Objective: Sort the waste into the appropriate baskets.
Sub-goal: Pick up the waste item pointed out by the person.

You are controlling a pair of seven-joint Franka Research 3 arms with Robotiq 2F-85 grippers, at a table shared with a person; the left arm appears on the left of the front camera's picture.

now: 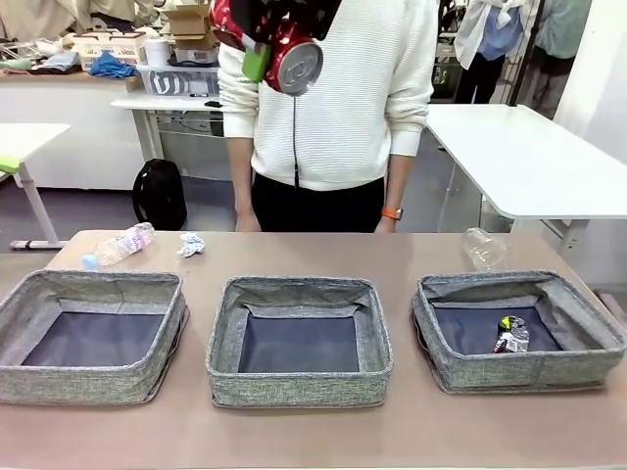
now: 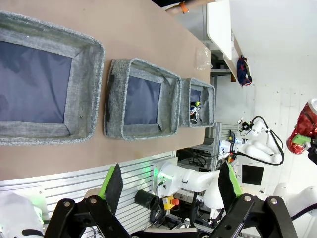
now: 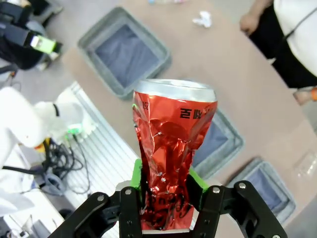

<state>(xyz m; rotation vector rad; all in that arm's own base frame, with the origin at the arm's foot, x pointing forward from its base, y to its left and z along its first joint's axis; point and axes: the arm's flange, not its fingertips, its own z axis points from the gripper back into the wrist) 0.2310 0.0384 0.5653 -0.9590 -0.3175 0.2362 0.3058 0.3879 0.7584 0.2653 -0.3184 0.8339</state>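
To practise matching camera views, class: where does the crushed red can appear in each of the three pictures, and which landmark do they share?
Front view: red can at top centre, held high before the person's chest.
Left wrist view: red can at the right edge, far off.
Right wrist view: red can in the middle, clamped in the right gripper.
Shared landmark: the middle basket.

Crushed red can, pinched around its middle by right end effector, top centre of front frame. 3 grey woven baskets in a row, lower frame: left basket & middle basket show dark floors; right basket holds silver-black can. Behind them on tabletop: clear bottle w/ blue cap lying upper left, paper wad near it, 2nd clear bottle behind right basket.
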